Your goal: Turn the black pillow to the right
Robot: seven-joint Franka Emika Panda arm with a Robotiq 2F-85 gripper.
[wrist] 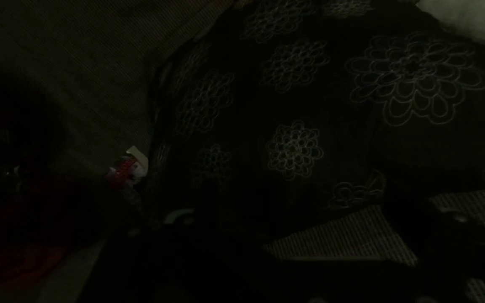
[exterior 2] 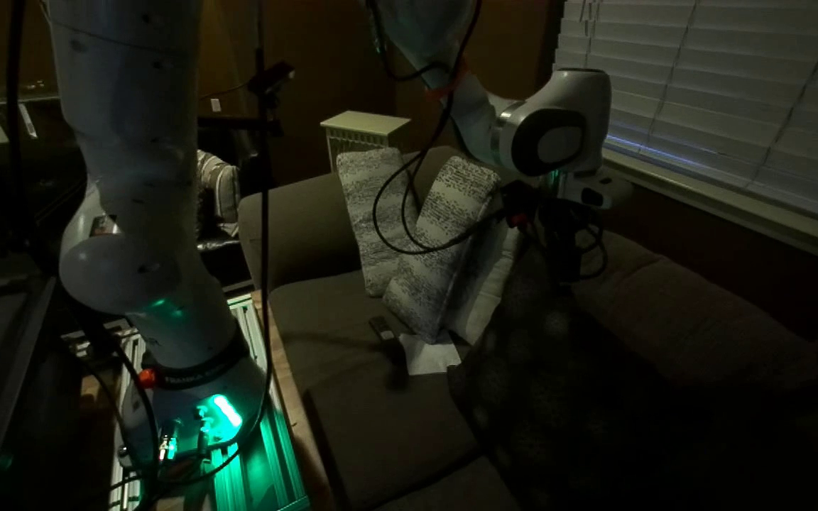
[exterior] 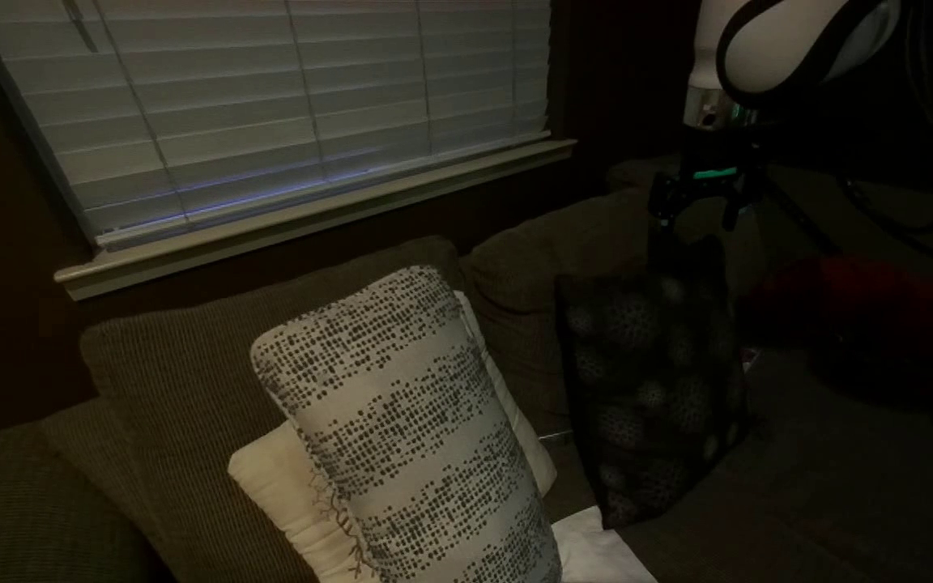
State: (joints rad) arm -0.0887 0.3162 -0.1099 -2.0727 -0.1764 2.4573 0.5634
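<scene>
Speckled pillow (exterior: 426, 437) closest, near the black pillow (exterior: 649, 397)! Claw (exterior: 696, 225) at the black pillow's top, parted wide, apparently gripping nothing: turn likely unfinished.

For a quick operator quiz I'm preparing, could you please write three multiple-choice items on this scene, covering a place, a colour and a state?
1. Where is the black pillow? A windowsill; B floor; C sofa.
2. What colour is the base light? A green; B red; C yellow.
3. How is the hand? A fully shut; B open; C out of view.

1 C: its lower corner rests there in an exterior view.
2 A: it glows green in an exterior view.
3 B: the wrist view, though dim, shows its fingers well apart.
</scene>
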